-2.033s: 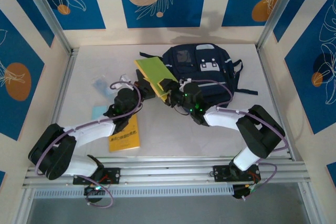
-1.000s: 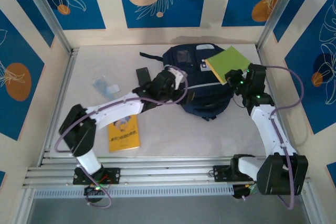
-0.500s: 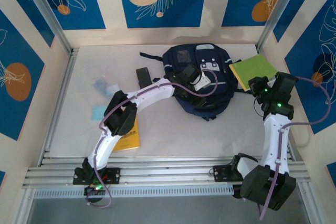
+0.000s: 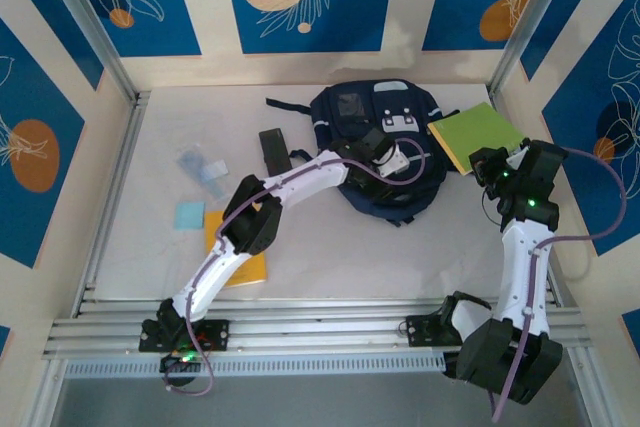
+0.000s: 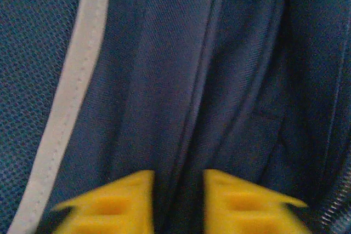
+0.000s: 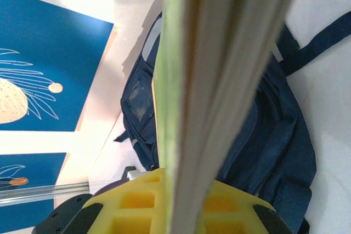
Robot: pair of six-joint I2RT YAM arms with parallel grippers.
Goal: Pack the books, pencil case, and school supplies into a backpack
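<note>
The navy backpack lies at the back middle of the table. My left gripper reaches across onto its front. In the left wrist view the yellow fingers stand close together with a fold of the backpack's fabric between them. My right gripper is shut on the light green book, held in the air just right of the backpack; the book's edge rises from the jaws. The yellow book lies half under the left arm. The dark pencil case lies left of the backpack.
A light-blue square pad and a whitish clear piece lie on the left of the table. Metal frame posts and patterned walls close in the sides and back. The backpack's straps trail to the right near the right arm.
The left arm stretched further right across the backpack and its jaws are closing on the fabric. The right arm carried the green book to the backpack's right side and now hardly moves.
</note>
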